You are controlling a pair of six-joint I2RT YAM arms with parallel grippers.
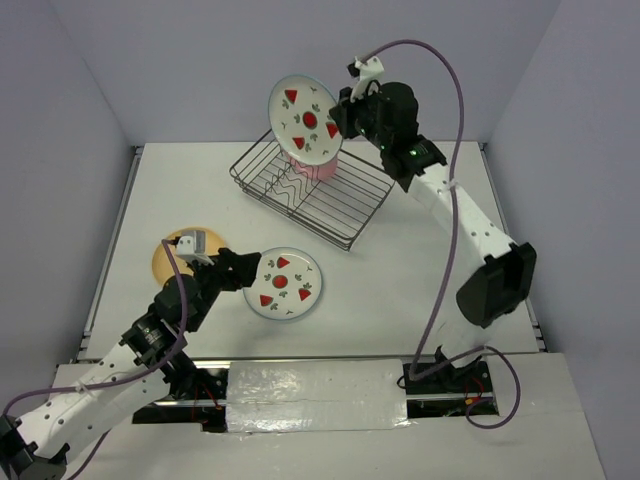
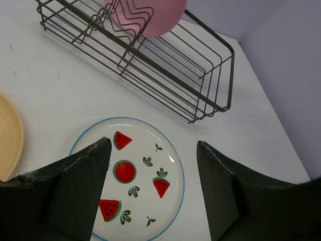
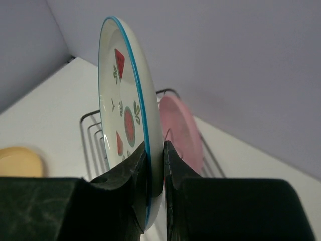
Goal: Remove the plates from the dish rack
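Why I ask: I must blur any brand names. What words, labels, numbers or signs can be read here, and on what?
No text can be read anywhere.
The raised plate and the lying plate bear only fruit and leaf pictures.
The pink plate, tan plate and rack show no lettering.

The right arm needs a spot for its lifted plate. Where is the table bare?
Bare table lies between the dish rack and the near edge, right of the flat fruit plate. A smaller patch sits left of the rack, beyond the tan plate. The near left is crowded: the left arm's open fingers hover over that plate.
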